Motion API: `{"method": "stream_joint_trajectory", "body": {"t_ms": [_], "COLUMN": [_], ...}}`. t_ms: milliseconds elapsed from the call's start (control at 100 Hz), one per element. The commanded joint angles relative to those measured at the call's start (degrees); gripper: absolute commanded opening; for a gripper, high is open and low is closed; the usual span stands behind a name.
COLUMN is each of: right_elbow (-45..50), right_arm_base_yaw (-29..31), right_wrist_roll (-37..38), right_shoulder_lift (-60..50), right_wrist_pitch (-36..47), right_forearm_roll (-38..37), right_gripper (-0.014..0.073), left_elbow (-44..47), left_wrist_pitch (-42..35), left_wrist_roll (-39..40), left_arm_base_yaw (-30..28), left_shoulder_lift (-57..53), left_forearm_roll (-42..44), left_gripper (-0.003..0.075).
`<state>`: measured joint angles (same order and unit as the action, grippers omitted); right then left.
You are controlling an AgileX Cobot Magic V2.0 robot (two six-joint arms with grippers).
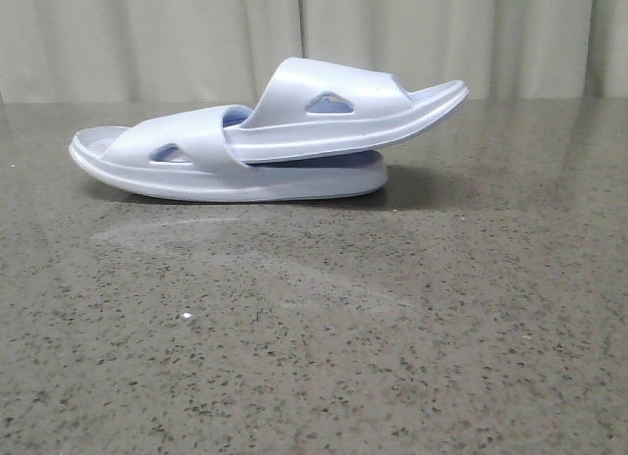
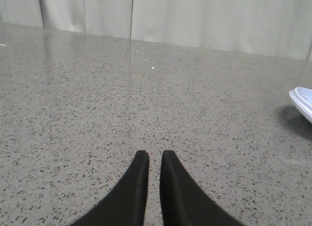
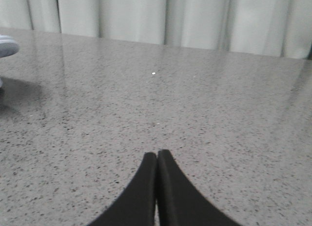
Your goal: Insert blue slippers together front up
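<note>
The blue slippers (image 1: 270,141) lie toward the back of the grey speckled table (image 1: 314,337), in front of a pale curtain (image 1: 314,33). They are nested: the lower slipper (image 1: 167,161) rests flat on the table with its open end to the left, and the upper slipper (image 1: 343,107) is pushed under the lower one's strap, its free end sticking out to the right and tilted up off the sole below. Both show triangular cut-outs on the side facing the front camera.

Neither arm appears in the front view. The left gripper (image 2: 150,155) hangs over bare table, its two black fingers nearly together with only a thin gap between the tips, holding nothing; a slipper edge (image 2: 303,102) shows well apart from it. The right gripper (image 3: 157,154) has its fingers pressed tip to tip, also empty, with a slipper tip (image 3: 7,45) far off at the frame's edge
</note>
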<state>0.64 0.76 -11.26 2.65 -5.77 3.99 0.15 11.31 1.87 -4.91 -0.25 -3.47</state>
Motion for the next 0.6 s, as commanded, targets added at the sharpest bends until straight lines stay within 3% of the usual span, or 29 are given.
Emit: {"method": "stream_joint_trajectory", "body": {"t_ms": [0,160,590], "right_elbow": [1.1,1.2,1.2], "right_arm_base_yaw": [1.7,2.5,2.5], "right_wrist_roll": [0.3,0.3,0.3], "right_shoulder_lift": [-1.3,-4.5,-4.4], "right_wrist_pitch": [1.7,-5.5,-2.6], "right_forearm_roll": [-1.5,-1.8,-2.2], "right_gripper": [-0.0089,-0.0089,-0.0089], "left_elbow": [0.5,0.5,0.5], "left_wrist_pitch": [-4.1,-4.1,-4.1], "left_wrist_roll": [0.4,0.4,0.4], "left_arm_base_yaw": [-0.2,-0.2,-0.2], "left_shoulder_lift": [-1.6,-1.6,-1.6], "left_forearm_roll": [-0.4,-0.4,-0.4], "left_gripper": [0.0015,0.0015,0.0015]}}
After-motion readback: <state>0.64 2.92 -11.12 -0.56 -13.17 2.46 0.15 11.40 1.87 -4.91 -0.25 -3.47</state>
